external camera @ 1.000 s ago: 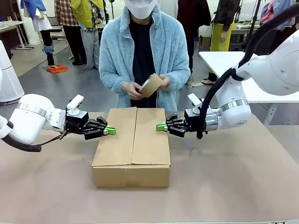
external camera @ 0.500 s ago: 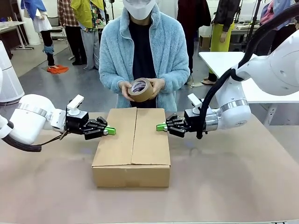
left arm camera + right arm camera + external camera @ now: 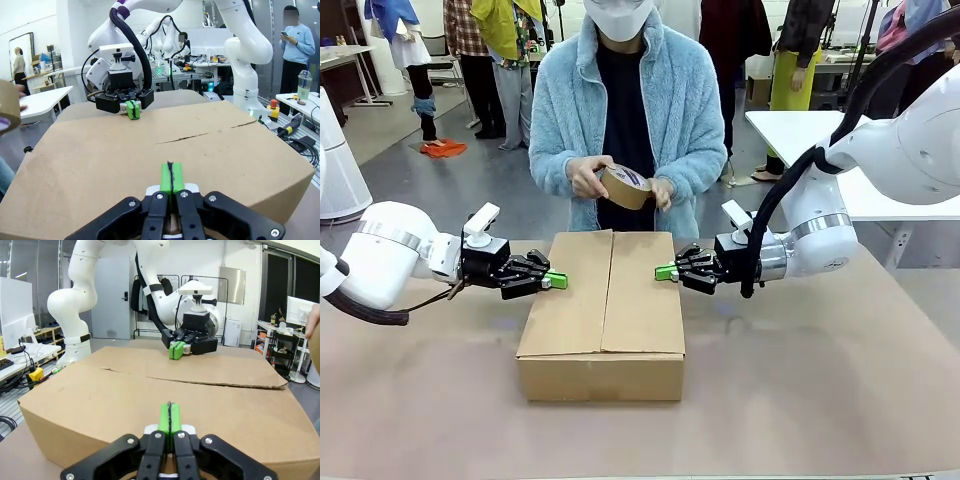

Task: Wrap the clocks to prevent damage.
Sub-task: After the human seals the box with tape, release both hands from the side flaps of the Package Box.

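Cardboard box [image 3: 602, 312] under closed fingers [image 3: 557, 280]

even, bright overhead indoor light; soft shadow at the near edge of the cardboard box [image 3: 601, 310] on the table [image 3: 820, 400]. front view sharp. wrist views bow straight lines toward their edges; nearest fingers slightly soft.

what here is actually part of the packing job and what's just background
In use:
- cardboard box, flaps closed
- brown tape roll in the person's hands
- left gripper and right gripper, shut, at the box's sides

Background:
- white side table
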Motion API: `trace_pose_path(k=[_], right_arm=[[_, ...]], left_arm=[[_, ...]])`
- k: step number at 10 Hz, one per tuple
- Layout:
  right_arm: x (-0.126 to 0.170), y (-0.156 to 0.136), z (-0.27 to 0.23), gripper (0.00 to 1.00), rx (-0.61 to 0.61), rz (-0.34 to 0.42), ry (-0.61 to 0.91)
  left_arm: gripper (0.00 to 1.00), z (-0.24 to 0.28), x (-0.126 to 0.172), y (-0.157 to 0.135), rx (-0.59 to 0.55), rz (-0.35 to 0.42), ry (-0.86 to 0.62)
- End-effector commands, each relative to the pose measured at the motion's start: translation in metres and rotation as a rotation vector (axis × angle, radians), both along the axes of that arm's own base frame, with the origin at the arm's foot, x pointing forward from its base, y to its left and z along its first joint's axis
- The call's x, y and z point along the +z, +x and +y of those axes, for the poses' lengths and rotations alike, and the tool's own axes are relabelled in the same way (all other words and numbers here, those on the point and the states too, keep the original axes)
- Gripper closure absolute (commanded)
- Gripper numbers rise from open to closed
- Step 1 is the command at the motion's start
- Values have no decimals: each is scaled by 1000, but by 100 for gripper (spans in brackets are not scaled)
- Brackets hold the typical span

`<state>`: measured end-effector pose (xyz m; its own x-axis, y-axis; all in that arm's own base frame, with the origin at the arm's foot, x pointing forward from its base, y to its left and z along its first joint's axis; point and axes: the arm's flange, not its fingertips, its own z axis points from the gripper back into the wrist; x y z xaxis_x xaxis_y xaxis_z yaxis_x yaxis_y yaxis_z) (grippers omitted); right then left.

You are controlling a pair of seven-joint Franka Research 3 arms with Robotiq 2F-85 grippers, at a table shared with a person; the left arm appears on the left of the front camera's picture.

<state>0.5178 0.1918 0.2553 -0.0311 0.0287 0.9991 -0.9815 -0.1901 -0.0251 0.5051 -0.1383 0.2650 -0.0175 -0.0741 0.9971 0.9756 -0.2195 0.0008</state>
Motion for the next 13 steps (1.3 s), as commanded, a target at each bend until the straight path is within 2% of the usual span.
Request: trace_pose_path(k=[1, 13], right_arm=[[-1, -2, 0, 99, -7, -10, -11], [-1, -2, 0, 99, -7, -10, -11]], left_arm=[[100, -2, -1, 2, 14, 3, -8], [100, -2, -1, 2, 14, 3, -8]])
